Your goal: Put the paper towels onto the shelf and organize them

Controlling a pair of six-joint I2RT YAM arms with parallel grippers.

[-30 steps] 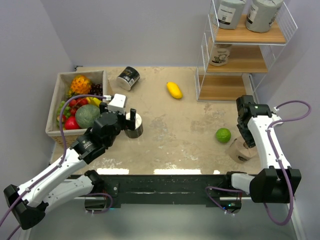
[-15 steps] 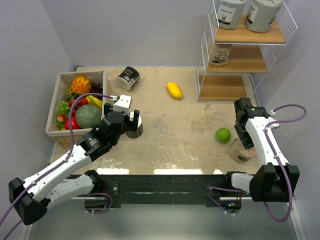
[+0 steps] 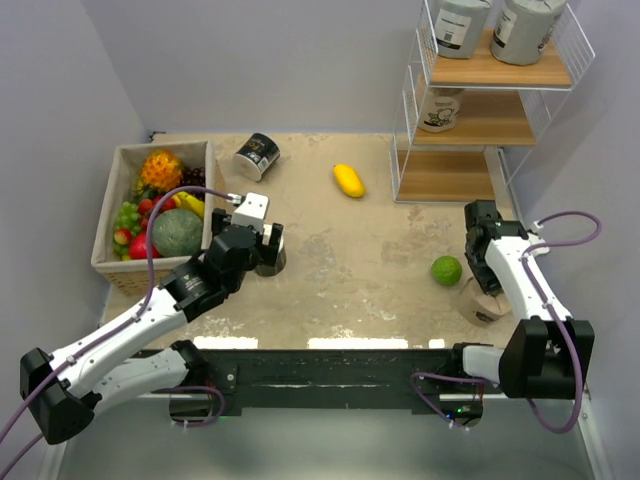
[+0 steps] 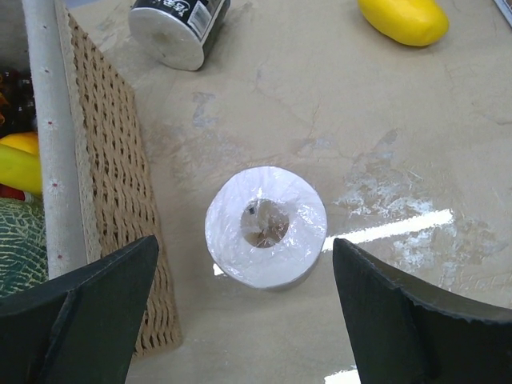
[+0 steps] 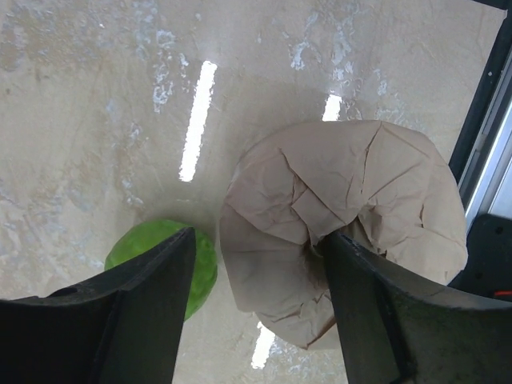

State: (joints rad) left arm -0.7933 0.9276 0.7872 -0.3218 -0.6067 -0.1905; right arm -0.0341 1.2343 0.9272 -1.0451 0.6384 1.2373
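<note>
The left tool [image 4: 244, 256] hangs released over an upright roll [image 4: 266, 226]; the right tool [image 5: 260, 240], also released, hovers over a tan roll [image 5: 376, 200].

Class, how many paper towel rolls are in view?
6: two grey on the shelf's top board, one on its middle board, one black lying by the fruit box, one under the left pincer, one tan by the right pincer.

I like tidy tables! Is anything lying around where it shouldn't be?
Yes. A yellow fruit and a green fruit lie loose on the table, outside the fruit box. A black roll lies tipped on its side near that box.
</note>
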